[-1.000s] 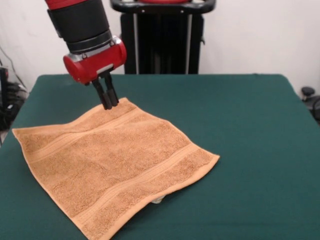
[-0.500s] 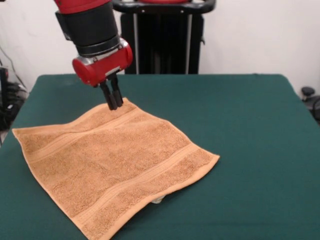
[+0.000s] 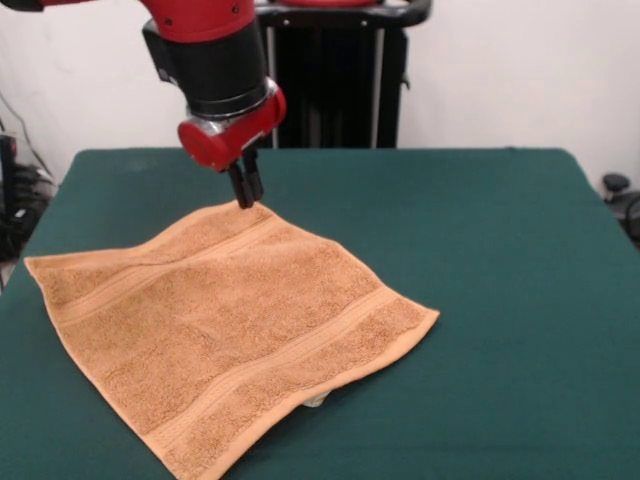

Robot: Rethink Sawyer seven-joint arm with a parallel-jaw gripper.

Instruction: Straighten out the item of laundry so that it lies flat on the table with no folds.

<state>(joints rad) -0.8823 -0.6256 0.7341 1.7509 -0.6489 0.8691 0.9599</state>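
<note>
At the far corner of the square orange-tan terry towel (image 3: 225,330), the closed, empty black end effector (image 3: 246,200) hovers; cloth spreads toward 6 o'clock over the dark green desk (image 3: 500,250).

A white wall (image 3: 500,70) stands behind; dark cables (image 3: 20,195) and a black knob (image 3: 617,184) flank the edges

Tool (image 3: 246,200) shifts toward picture right and up-table, sinking slightly above towel (image 3: 225,330); tips now over its far corner. Arm more upright.
</note>
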